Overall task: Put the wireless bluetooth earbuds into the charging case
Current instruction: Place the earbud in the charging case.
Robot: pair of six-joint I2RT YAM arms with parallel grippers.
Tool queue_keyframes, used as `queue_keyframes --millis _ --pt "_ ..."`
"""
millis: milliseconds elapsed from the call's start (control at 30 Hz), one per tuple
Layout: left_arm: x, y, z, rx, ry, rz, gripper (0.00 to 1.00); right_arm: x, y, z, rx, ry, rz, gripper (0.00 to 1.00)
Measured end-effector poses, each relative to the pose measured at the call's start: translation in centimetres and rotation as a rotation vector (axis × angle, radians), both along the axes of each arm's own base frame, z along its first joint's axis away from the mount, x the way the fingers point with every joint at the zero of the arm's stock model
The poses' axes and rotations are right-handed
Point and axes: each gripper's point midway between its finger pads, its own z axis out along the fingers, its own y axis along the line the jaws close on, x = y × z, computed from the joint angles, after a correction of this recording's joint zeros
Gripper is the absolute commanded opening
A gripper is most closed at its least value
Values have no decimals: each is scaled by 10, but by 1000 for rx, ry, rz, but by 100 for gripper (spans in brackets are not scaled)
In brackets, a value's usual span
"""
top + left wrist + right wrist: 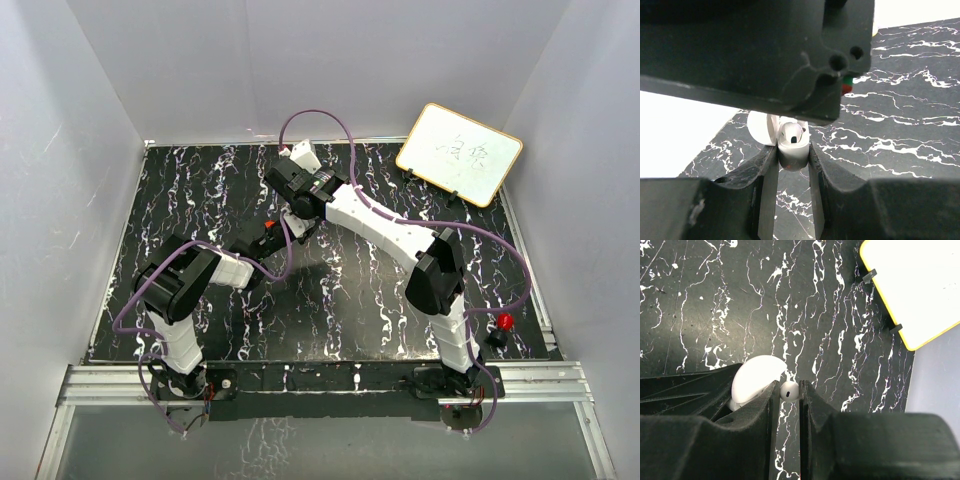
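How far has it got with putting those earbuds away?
Done: the left gripper clamps the white charging case, lid open. In hand: the right gripper pinches one earbud right at the case's mouth. Left: seating it and letting go; whether the other earbud is already inside, I cannot tell.

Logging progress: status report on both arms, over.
Left end effector shut on open white charging case. Right end effector shut on white earbud by its lid. Whiteboard far off, not interfering.

Left, right jaws together over table (190, 200).
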Motion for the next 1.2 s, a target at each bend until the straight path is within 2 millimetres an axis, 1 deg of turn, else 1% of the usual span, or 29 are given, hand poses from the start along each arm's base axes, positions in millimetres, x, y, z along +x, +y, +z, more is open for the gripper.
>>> queue_keyframes --millis 333,733,900,1000,1067,1200 --pt "0 0 2 -6 -5 1 0 -1 2 4 -6 -3 3 8" --pt "1 1 4 -10 -9 10 0 -3 17 10 34 -12 28 8" --pt "1 1 3 -10 -9 11 0 -4 18 10 35 -12 30 9" --pt "1 2 3 -15 -9 13 0 -4 18 11 34 -15 30 11" --pt "1 3 5 -25 -9 18 0 -4 19 12 34 -22 28 16" --pt "1 5 9 -48 -7 26 0 -2 18 18 33 -44 20 21"
